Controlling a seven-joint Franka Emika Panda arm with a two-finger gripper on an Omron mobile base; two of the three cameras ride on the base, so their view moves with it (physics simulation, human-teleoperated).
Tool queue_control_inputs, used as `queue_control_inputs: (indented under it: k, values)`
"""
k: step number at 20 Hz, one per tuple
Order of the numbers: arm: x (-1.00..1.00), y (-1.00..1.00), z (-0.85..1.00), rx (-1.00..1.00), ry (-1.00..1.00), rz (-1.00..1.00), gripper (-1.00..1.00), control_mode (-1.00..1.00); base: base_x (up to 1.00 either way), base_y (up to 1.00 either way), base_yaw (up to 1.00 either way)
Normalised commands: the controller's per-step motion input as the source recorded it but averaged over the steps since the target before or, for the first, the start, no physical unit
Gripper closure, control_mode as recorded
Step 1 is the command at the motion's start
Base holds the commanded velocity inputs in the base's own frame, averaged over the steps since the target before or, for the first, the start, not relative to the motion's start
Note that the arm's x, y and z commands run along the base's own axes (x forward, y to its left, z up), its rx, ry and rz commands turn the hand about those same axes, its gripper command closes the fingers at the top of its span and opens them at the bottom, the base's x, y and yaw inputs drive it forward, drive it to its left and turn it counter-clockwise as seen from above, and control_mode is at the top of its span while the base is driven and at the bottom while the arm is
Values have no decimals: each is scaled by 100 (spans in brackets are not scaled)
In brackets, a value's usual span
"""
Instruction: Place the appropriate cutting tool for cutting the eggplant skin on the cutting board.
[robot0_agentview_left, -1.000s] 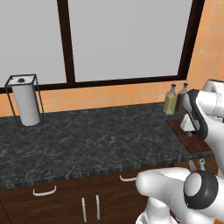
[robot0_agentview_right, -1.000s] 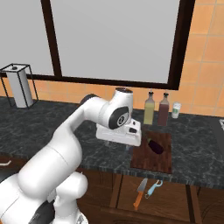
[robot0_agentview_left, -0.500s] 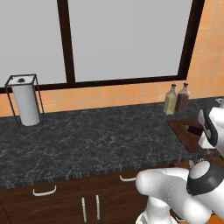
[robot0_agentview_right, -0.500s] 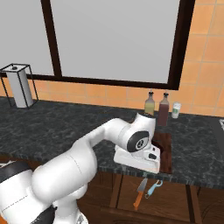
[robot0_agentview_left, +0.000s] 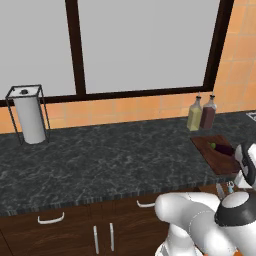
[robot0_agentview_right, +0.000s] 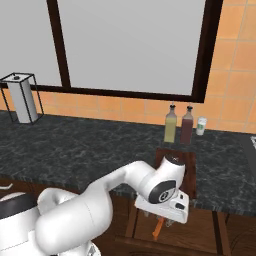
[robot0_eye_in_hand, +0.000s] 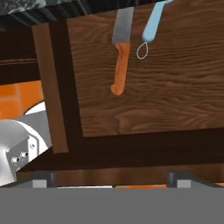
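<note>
While the fingers' spread cannot be told, the light, stiff peeler (robot0_eye_in_hand: 153, 24) beside the knife (robot0_eye_in_hand: 120, 52) likely grips best by its blue handle.

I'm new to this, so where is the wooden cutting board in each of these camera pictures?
Left base view: the cutting board lies at the right edge, on the counter, with the eggplant on it.
Right base view: right of centre, partly behind the arm.
Hand view: faces a wooden drawer with a knife.
Shared landmark: the two bottles just behind the board.
</note>
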Motion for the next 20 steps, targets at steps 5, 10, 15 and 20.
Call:
queue_control_inputs:
  k: [5,10,15,20]
  values:
    - [-9,-2,-36,0,-6,0,-100,-100,0,0,0]
    - [1,0,-36,0,0,0,-100,-100,0,0,0]
    - [-9,-6,-34,0,0,0,-100,-100,0,0,0]
    - [-5,-2,-24,0,0,0,-100,-100,0,0,0]
